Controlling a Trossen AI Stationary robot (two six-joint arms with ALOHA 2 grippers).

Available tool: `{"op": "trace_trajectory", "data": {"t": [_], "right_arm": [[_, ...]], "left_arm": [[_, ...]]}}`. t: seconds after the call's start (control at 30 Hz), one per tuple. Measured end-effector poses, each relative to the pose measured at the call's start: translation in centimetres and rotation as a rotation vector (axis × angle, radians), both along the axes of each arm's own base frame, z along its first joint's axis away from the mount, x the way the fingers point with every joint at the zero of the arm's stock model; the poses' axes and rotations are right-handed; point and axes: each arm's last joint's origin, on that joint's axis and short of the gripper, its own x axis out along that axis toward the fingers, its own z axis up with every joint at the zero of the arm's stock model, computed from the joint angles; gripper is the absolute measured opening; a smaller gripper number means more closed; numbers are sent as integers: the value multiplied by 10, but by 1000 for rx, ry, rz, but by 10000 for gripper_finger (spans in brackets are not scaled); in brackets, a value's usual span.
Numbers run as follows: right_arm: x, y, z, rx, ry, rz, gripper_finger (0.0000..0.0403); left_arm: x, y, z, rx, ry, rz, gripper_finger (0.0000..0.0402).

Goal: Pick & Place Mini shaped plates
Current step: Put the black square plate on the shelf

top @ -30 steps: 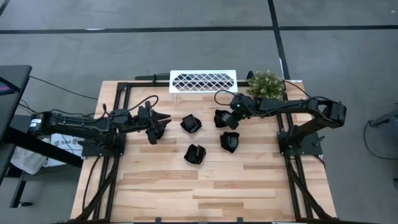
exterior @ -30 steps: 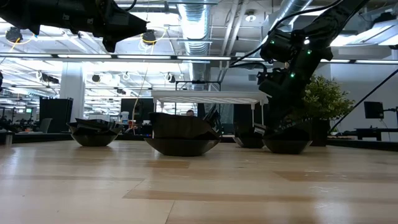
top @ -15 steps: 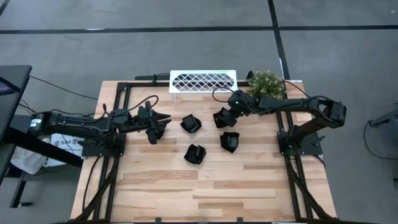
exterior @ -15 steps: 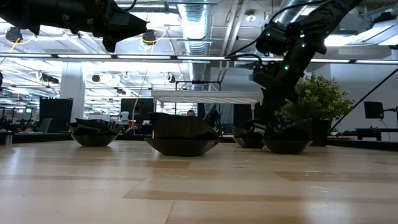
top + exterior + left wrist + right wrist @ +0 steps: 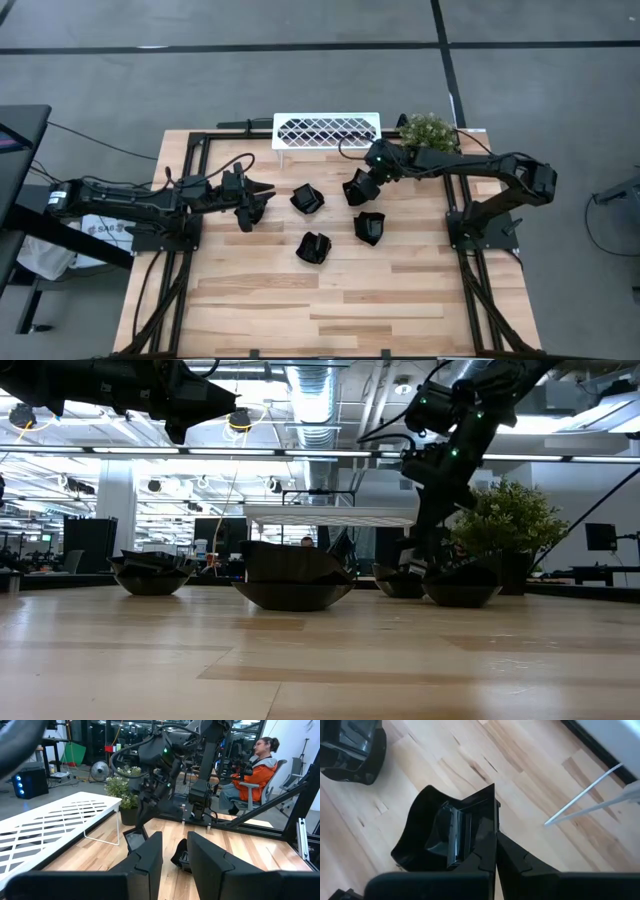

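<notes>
Several glossy black mini plates sit on the wooden table: one (image 5: 307,198) at mid table, one (image 5: 314,247) nearer, one (image 5: 369,228) to the right. My right gripper (image 5: 364,183) is shut on a fourth plate (image 5: 355,190) in front of the white lattice rack (image 5: 327,130). The low view shows that plate (image 5: 398,582) under the gripper (image 5: 415,565). My left gripper (image 5: 255,200) hangs high over the table's left part, its fingers (image 5: 150,857) open by a narrow gap and holding nothing. My right gripper pinches the plate's side wall at its rim (image 5: 487,807), one finger (image 5: 470,837) inside the dish and the other (image 5: 520,857) outside. It comes slanting down from the table's right and far side. The plate is tilted; whether its bottom is off the table I cannot tell.
The white rack stands on thin wire legs (image 5: 580,805) just beyond the held plate. A potted plant (image 5: 428,132) is at the far right corner. A black frame (image 5: 195,170) borders the table. A person sits beyond the table's right side (image 5: 250,765). Bare wood lies toward the near edge.
My right gripper has risen and moved a little toward the far edge and the table's left, staying shut on the plate. The plate has shifted with it and tipped up on the held side. The left arm and the other plates have kept still.
</notes>
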Motion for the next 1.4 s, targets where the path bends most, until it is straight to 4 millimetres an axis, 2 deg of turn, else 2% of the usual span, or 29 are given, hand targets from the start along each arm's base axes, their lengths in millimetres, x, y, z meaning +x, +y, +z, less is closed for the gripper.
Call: {"op": "trace_trajectory", "data": {"t": [0.43,0.7,1.0,1.17,1.4], "right_arm": [[14,10,38,-43,-57,72,0],[2,13,68,-124,-161,59,0],[-14,8,105,-304,-369,-141,1],[-14,-8,107,-328,-443,-320,2],[-12,-32,86,-286,-405,-484,4]], "left_arm": [[0,0,0,0,0,0,93],[0,0,0,0,0,0,93],[0,0,0,0,-4,0,93],[0,0,0,0,-5,0,93],[0,0,1,0,-7,0,93]]}}
